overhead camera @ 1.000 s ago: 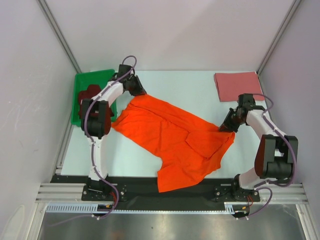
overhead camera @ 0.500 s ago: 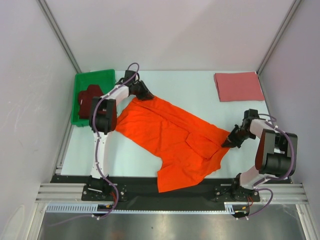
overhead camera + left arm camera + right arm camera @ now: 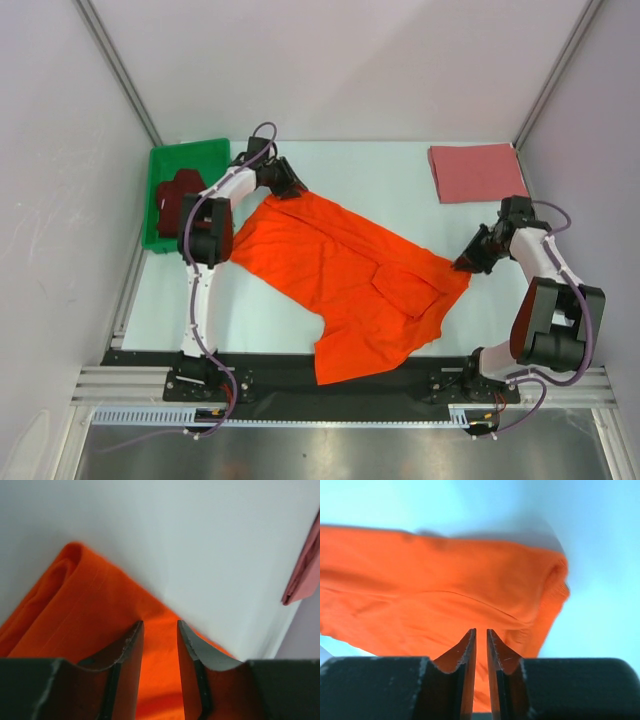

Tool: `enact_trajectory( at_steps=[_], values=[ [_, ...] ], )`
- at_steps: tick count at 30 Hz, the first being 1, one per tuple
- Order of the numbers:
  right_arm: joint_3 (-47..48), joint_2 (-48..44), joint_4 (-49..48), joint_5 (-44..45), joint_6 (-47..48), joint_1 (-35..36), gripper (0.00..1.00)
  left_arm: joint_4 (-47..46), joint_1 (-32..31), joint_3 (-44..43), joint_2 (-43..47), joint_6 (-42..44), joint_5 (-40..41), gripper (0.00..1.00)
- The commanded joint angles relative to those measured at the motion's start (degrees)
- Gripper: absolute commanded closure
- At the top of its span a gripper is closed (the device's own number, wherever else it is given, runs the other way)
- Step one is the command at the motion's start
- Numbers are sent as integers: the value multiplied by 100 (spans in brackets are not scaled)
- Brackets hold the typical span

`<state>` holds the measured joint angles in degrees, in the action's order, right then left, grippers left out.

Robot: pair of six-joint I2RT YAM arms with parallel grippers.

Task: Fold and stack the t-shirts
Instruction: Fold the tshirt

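The orange t-shirt (image 3: 350, 280) lies spread and creased across the middle of the table. My left gripper (image 3: 296, 190) is low over its far left corner. In the left wrist view its jaws (image 3: 159, 623) stand apart, open, and flat orange cloth (image 3: 90, 610) shows through the gap. My right gripper (image 3: 466, 263) is at the shirt's right corner. Its jaws (image 3: 481, 630) leave only a thin slit filled with orange cloth (image 3: 445, 590), and I cannot make out whether they pinch it. A folded pink t-shirt (image 3: 478, 172) lies at the far right. The maroon t-shirt (image 3: 178, 198) sits bunched in the bin.
The green plastic bin (image 3: 162, 163) stands at the far left, just behind the left arm. Grey walls with metal rails close in the table on both sides. The pink t-shirt's edge (image 3: 302, 575) shows at the right of the left wrist view.
The left jaws have spread apart at the shirt's far corner. The right gripper dipped to the shirt's right corner, then moved up and to the right. The shirt has barely shifted.
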<state>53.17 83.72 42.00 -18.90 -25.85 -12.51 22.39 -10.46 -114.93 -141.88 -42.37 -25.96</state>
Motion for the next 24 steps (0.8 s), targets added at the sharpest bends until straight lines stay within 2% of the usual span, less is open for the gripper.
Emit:
enact_trajectory(
  at_steps=[1, 8, 10, 12, 15, 16, 20, 24],
  values=[
    [370, -111, 134, 17, 106, -32, 80, 345, 105, 418, 819, 422, 635, 60],
    [326, 486, -393, -158, -96, -41, 80, 582, 114, 270, 917, 598, 697, 61],
    [221, 618, -499, -167, -183, -67, 80, 695, 114, 375, 908, 572, 749, 70],
    [63, 654, -640, -124, -193, -102, 81, 854, 114, 402, 838, 537, 855, 72],
    [-131, 724, -859, 113, -184, -146, 81, 942, 132, 376, 680, 615, 873, 68],
    [-183, 794, -921, 158, -193, -207, 81, 969, 140, 297, 523, 625, 829, 62],
    [-421, 970, -1377, 184, -289, -427, 82, 828, 202, -11, 74, 502, 425, 63],
    [-106, 1470, -1335, 238, -115, -480, 81, 529, 237, -213, -181, 318, 311, 61]
  ],
)
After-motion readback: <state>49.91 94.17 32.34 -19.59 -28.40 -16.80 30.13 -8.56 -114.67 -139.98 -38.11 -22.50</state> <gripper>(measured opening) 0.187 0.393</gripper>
